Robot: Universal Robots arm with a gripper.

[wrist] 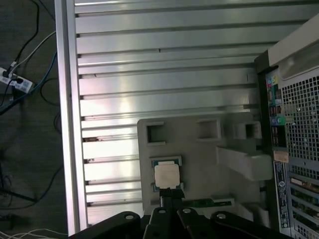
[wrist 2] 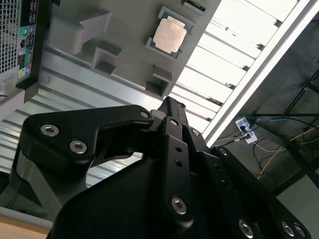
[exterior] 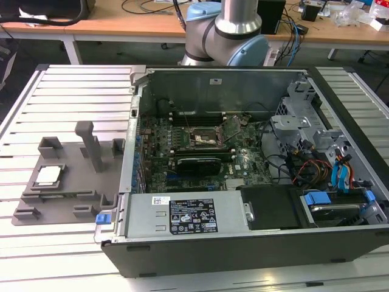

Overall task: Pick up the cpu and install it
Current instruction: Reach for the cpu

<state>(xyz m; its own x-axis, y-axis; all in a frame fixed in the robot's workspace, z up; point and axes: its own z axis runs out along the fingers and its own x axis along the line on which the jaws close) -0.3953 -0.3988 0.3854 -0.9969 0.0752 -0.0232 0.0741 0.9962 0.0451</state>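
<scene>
the step in hand is the pick-up, and i judge it is only at its beginning. the cpu [exterior: 47, 175] lies flat, silver side up, in its seat on the grey fixture tray [exterior: 67, 194], which rests on the slatted table [exterior: 73, 91] at about nine o'clock from the open computer case [exterior: 243, 231], on the exterior view's left. the socket [exterior: 203, 139] inside the case has no chip in it. in both wrist views the claw [wrist: 172, 193] hangs above the tray, pointing toward the cpu, apart from it. its fingers seem pressed together and hold nothing. to take the chip, i think the claw must spread wide enough for its edges and come down straight over it.
</scene>
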